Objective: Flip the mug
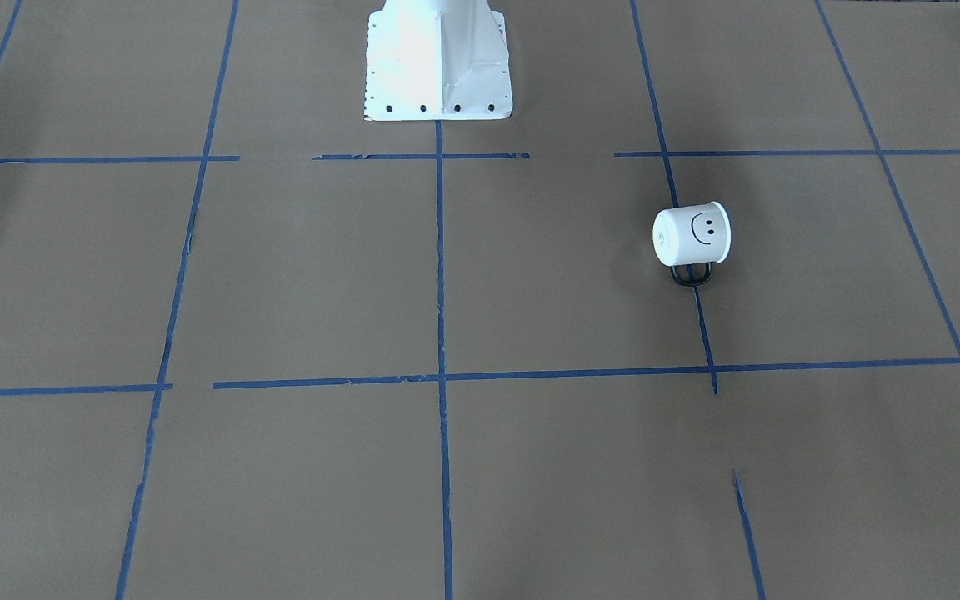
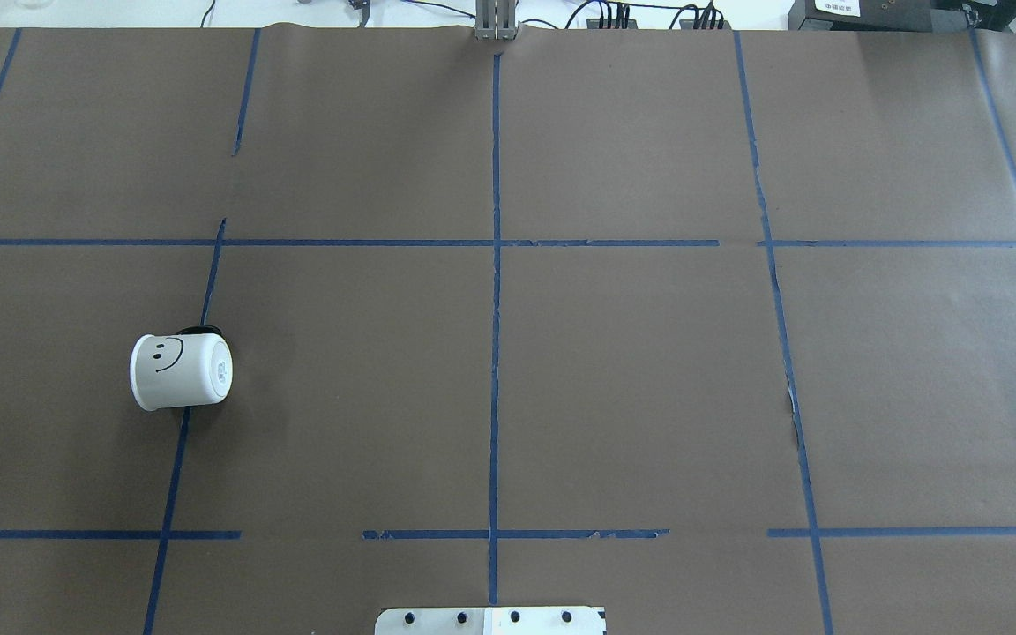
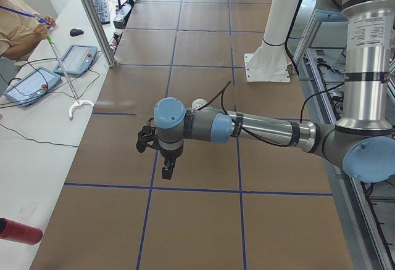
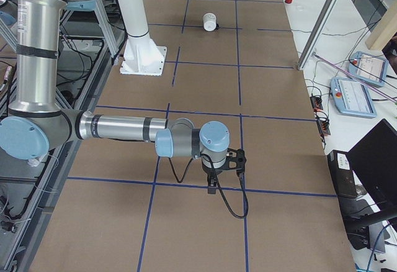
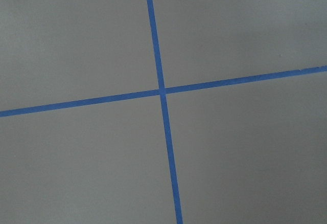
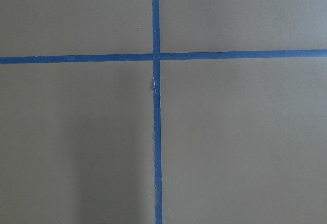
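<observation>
Brown paper gridded with blue tape: the mug (image 2: 180,371) lies on its side, robot's left. Probably light, stiff and slick, so pinch its rim wall. You cannot tell whether the left gripper (image 3: 166,170) or right gripper (image 4: 212,185) has its jaws parted.

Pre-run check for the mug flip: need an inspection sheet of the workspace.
Surface: table papered brown, blue tape grid, torn in spots.
Job's things: mug on its side, robot's left half, base toward centre, handle toward operators' side.
Clutter: nothing seen.
End effectors: left end effector and right end effector hover above tape crossings, away from mug; open or shut cannot tell.
Cables: black cable hangs looped below right wrist.
Surroundings: white pedestal; operator and teach pendants at side bench.
</observation>
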Motion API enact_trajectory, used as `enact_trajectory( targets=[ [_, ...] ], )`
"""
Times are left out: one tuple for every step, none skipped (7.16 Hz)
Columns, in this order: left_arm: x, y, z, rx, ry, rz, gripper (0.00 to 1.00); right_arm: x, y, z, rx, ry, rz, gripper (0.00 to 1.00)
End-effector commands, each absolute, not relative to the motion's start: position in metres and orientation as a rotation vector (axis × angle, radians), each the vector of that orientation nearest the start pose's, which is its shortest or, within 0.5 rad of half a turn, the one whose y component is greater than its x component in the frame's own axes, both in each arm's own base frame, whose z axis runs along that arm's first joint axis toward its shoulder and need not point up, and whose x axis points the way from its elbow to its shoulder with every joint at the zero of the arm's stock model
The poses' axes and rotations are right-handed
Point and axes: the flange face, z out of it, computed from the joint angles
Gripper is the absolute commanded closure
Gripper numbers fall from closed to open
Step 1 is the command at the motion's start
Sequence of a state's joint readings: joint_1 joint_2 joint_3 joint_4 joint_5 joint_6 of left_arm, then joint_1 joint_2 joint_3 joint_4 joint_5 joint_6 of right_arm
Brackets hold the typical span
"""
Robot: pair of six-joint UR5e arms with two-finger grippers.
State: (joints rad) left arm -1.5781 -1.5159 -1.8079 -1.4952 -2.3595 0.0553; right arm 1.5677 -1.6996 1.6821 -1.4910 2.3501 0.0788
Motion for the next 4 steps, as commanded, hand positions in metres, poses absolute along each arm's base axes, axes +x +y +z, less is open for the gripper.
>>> enact_trajectory(
  targets=[
    [-0.0656, -0.4679, 0.5779, 0.100, 0.794, 0.080, 0.00, 0.0620, -0.4416, 0.6558, 0.027, -0.781, 0.047, 0.00],
    [-0.0656, -0.4679, 0.5788, 0.097, 0.795, 0.078, 0.00, 0.0620, -0.4417, 0.6551, 0.028, -0.781, 0.047, 0.00],
    [-0.0648, -0.4689, 0.5806, 0.097, 0.796, 0.082, 0.00, 0.0620, -0.4416, 0.6558, 0.026, -0.781, 0.049, 0.00],
    [-0.0635, -0.4702, 0.5867, 0.097, 0.815, 0.076, 0.00, 0.0620, -0.4416, 0.6558, 0.027, -0.781, 0.047, 0.00]
  ],
)
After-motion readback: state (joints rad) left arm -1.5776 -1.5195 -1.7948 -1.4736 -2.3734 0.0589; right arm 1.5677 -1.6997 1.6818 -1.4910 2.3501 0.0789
